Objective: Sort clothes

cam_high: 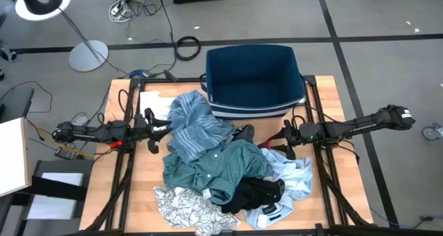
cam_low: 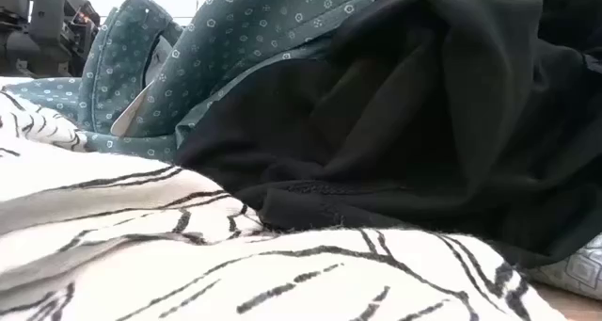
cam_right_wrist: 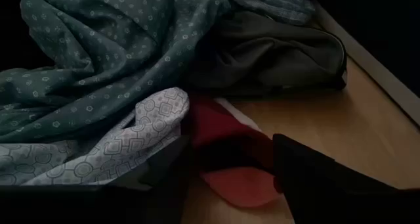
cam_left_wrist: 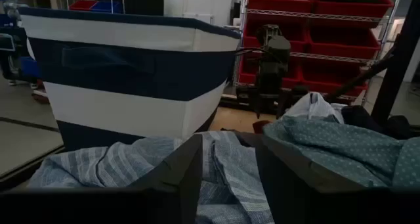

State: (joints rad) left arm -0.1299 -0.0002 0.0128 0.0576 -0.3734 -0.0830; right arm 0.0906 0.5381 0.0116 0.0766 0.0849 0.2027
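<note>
Looking from above: clothes pile (cam_high: 221, 170) mid-table, in front of the blue bin (cam_high: 255, 80), left gripper (cam_high: 154, 131) at its left edge, right gripper (cam_high: 284, 140) at its right. Both have fingers spread, nothing held. Only the left wrist view shows the striped shirt (cam_left_wrist: 131, 168) right behind its fingers; only the right wrist view shows the red piece (cam_right_wrist: 230, 161) between its fingers. Low view: teal dotted shirt and black garment (cam_low: 414, 123) over leaf-print fabric (cam_low: 188, 264).

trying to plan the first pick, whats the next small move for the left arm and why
Probably ease the left tool forward and down onto the blue striped garment. Its fingers are open and empty, that cloth lies right ahead on top of the pile, and the dark blue bin stands just beyond.
</note>
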